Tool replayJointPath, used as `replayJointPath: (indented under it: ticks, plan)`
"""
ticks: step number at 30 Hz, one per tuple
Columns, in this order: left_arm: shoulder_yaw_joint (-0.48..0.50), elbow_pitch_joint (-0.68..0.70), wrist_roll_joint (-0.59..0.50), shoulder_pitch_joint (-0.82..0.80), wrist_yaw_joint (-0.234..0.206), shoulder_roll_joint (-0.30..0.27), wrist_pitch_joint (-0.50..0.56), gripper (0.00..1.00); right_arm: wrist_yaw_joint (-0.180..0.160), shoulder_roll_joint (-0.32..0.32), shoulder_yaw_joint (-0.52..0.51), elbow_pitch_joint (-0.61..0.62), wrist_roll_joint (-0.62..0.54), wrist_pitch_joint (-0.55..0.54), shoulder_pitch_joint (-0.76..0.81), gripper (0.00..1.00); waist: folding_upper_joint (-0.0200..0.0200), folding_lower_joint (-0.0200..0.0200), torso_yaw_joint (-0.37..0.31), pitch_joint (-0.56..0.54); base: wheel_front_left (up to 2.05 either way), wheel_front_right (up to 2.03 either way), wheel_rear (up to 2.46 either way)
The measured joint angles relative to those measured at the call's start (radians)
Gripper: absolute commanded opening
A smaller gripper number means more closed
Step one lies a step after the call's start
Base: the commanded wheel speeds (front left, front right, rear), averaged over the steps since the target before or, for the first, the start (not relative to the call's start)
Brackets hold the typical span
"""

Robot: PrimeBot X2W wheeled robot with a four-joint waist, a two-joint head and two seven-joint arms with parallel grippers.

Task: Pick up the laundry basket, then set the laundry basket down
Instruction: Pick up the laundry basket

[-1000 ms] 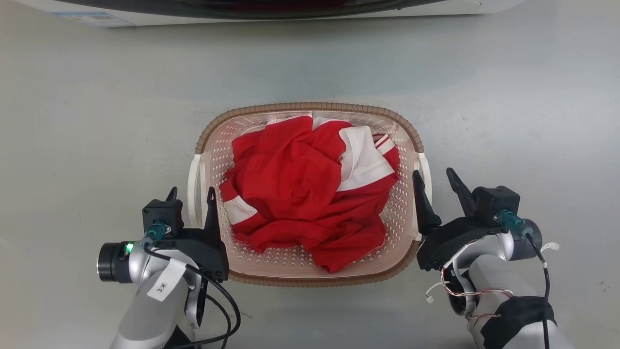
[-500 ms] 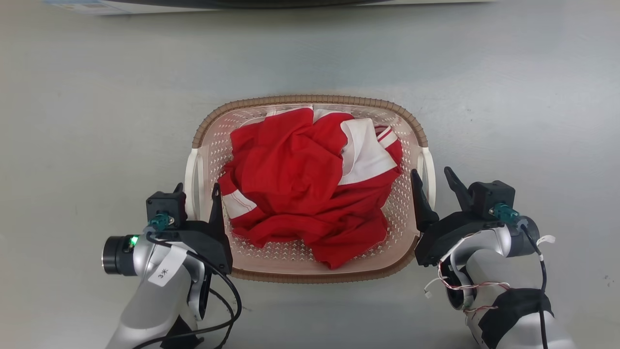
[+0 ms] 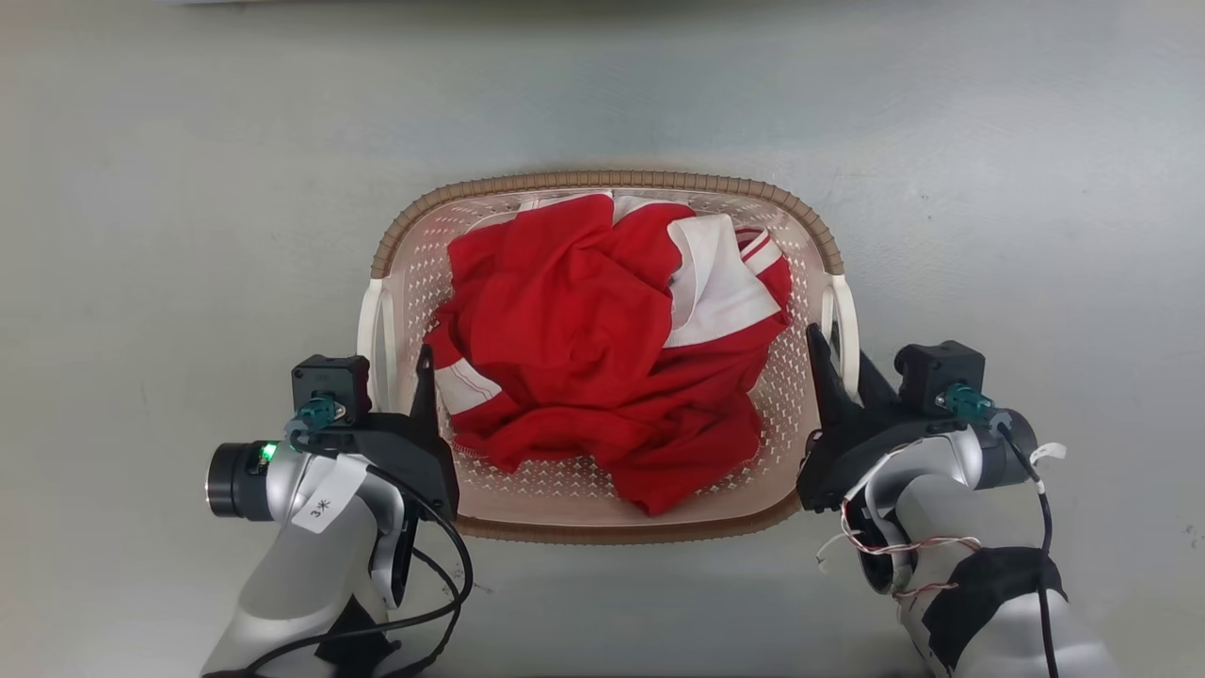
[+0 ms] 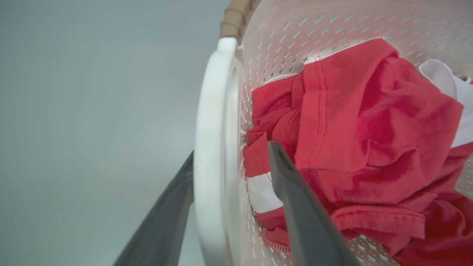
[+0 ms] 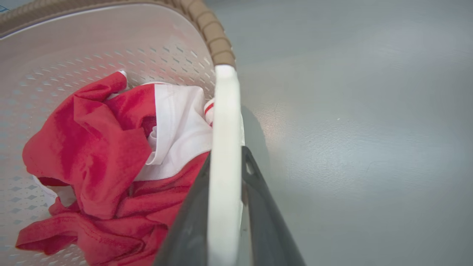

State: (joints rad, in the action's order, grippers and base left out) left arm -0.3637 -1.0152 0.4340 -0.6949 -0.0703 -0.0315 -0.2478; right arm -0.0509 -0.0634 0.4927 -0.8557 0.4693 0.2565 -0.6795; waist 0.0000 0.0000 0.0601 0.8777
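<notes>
Item: laundry basket (image 3: pixel 602 179), cream perforated walls, brown woven-look rim; sits over the grey floor (image 3: pixel 188 188).
Contents: crumpled red-and-white garment (image 3: pixel 584 348).
At the basket's left handle (image 3: pixel 375 330): left pincer (image 4: pixel 232 151), fingers spread, one outside the handle, one inside the basket and clear of the wall.
At the basket's right handle (image 3: pixel 844 311): right pincer (image 3: pixel 838 350), fingers pressed together, pinching the white bar from both sides.
</notes>
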Motion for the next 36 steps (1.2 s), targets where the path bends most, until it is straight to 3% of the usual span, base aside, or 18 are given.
replayJointPath:
  ticks: [1, 2, 18, 36]
  plan:
    - [-0.004, -0.001, 0.004, -0.001, 0.000, 0.000, 0.000, 0.19, 0.001, 0.001, 0.006, -0.003, 0.002, 0.000, -0.005, 0.00, 0.0000, 0.0000, 0.000, 0.001, 0.00, 0.00, 0.00]
    - [-0.008, -0.004, 0.007, -0.001, 0.000, 0.000, 0.000, 0.00, 0.002, 0.002, 0.009, -0.005, 0.007, 0.000, -0.008, 0.00, 0.0000, 0.0000, 0.000, 0.001, 0.00, 0.00, 0.00]
    - [-0.048, -0.046, 0.051, -0.021, 0.009, 0.001, 0.001, 0.00, -0.002, -0.004, 0.048, -0.051, 0.083, 0.000, -0.021, 0.00, 0.0000, 0.0000, -0.003, -0.039, 0.00, 0.00, 0.00]
    - [-0.115, -0.092, 0.087, -0.014, 0.018, 0.000, 0.001, 0.00, -0.003, -0.005, 0.119, -0.109, 0.176, -0.001, -0.022, 0.00, 0.0000, -0.0001, -0.024, -0.219, 0.00, 0.00, 0.00]
